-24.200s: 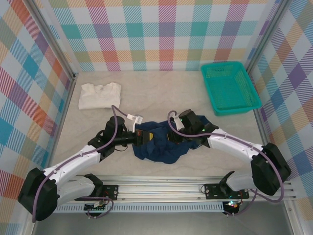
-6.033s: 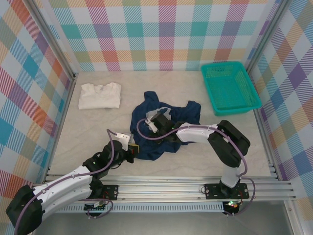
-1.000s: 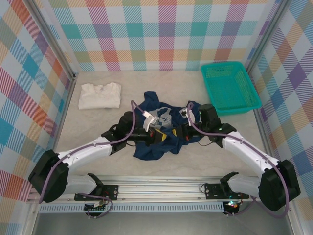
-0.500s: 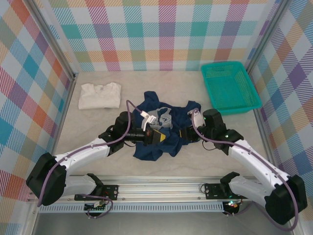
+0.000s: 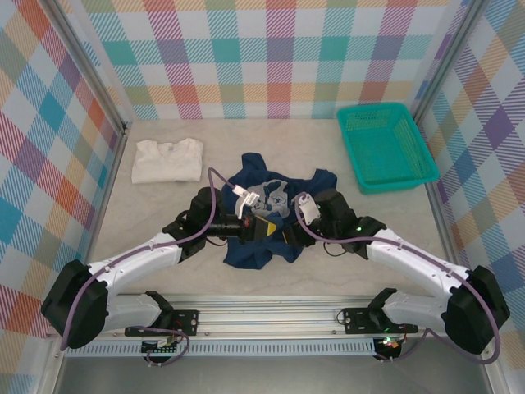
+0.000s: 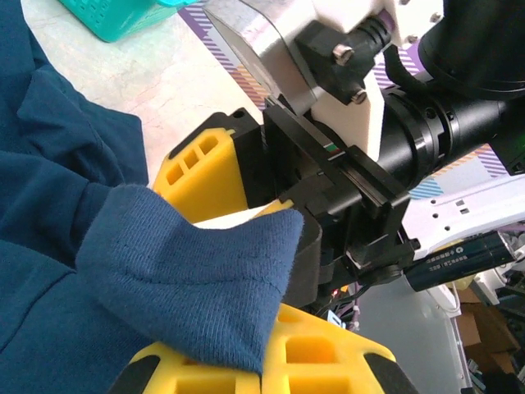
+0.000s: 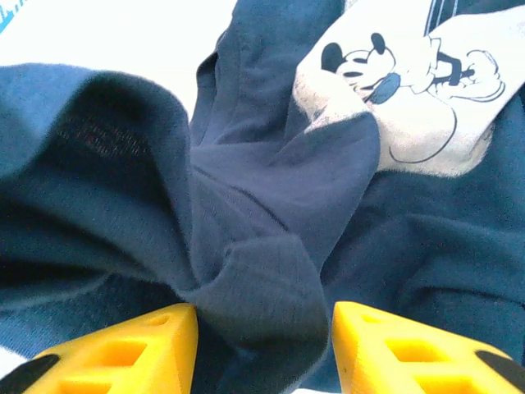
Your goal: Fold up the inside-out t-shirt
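Note:
The inside-out t-shirt, dark navy, lies crumpled at the table's middle, with a pale printed patch showing on top. My left gripper comes in from the left and is shut on a fold of the shirt, pinched between its yellow fingers. My right gripper faces it from the right, almost touching. It is open, its yellow fingers standing either side of a raised navy fold without pressing it. The cartoon mouse print lies just beyond.
A folded white shirt lies at the back left. A teal basket stands at the back right. Plaid walls close in three sides, and a metal rail runs along the near edge. The right arm's wrist hangs close in front of the left fingers.
My right gripper has opened, letting go of the shirt, and my left gripper has moved right until the two nearly meet. The left gripper stays shut on its fold.

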{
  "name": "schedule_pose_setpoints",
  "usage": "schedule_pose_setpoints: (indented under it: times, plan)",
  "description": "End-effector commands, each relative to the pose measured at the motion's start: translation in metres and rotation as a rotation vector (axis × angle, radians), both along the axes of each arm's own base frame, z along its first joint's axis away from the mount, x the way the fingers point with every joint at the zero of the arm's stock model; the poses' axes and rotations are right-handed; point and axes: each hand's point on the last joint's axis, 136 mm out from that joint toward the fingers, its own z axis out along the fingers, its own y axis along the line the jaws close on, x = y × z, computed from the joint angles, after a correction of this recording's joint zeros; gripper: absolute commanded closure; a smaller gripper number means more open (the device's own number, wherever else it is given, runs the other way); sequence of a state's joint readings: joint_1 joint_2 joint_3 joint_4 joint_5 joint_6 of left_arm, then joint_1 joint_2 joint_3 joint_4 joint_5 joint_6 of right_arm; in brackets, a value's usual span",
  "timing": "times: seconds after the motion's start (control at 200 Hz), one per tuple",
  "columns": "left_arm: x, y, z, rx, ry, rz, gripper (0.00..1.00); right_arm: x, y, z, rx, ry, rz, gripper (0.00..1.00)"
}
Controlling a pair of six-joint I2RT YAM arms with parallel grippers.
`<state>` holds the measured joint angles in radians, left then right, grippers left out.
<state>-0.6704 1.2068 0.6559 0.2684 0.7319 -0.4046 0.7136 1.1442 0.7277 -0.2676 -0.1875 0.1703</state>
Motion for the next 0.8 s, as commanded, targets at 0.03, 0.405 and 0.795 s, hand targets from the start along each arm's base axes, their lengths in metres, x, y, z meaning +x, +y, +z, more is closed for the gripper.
schedule_pose_setpoints:
  times: [0.03, 0.405, 0.795]
  plan:
    - [0.001, 0.003, 0.005, -0.014, -0.019, 0.007, 1.0, 0.016, 0.013, 0.02, 0.027, -0.073, 0.007, 0.57]
    - [0.009, 0.014, -0.007, 0.03, -0.013, 0.077, 1.0, 0.015, -0.002, 0.02, -0.034, -0.098, -0.025, 0.97]
    - [0.029, 0.069, -0.067, 0.198, 0.044, 0.358, 1.0, -0.013, -0.002, 0.045, 0.178, -0.121, 0.073, 0.94]
